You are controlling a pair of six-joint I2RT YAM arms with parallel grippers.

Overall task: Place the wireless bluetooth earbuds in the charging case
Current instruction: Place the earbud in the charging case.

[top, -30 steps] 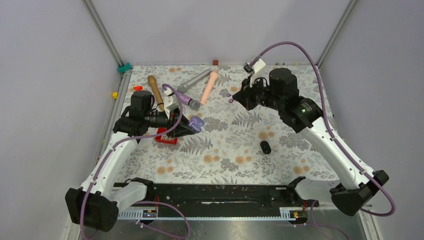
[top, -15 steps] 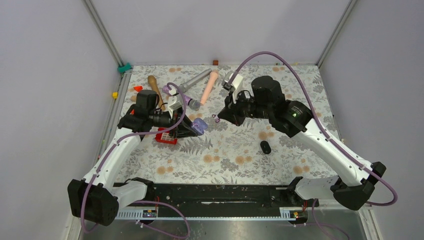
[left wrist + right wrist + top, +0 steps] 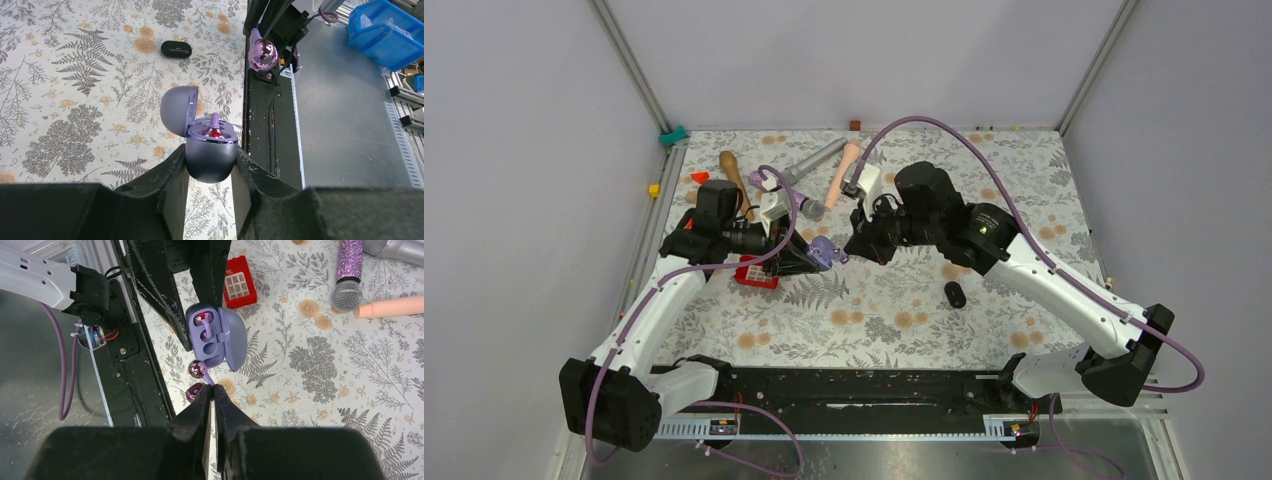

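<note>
The fingers (image 3: 172, 182) of the left gripper (image 3: 211, 151) press in on both sides of the small lavender oval plastic charging case (image 3: 210, 161). They are parted only by its width and hold it up off the flowered table cover (image 3: 894, 320), a little left of the middle. Behind that arm lie a brown wooden handle (image 3: 735, 180), a glittery purple microphone (image 3: 792, 198), a silver microphone (image 3: 815, 159) and a peach-coloured rod (image 3: 844, 172). A red square tray (image 3: 757, 272) sits on the cover by the left wrist (partly hidden by it from above). None of these stands between the two grippers.

The case's lid (image 3: 178, 107) is swung open. Seen from the right wrist, the case's long axis runs up and down the view, its two wells one above the other, the hinge on the right and the open face turned toward the right arm. One lavender earbud (image 3: 204, 326) sits in the upper well with a red light at its top. The lower well (image 3: 212, 347) shows its dark hollow.

The fingers (image 3: 192, 415) of the right gripper (image 3: 211, 389) are all but closed, pinching the stem of the second earbud (image 3: 198, 369). Its shiny purple head points at the case, just off the case's lower end; the left wrist view shows them apart. Farther right, a black oval pebble-like object (image 3: 954, 294) lies on the cover, well apart.
</note>
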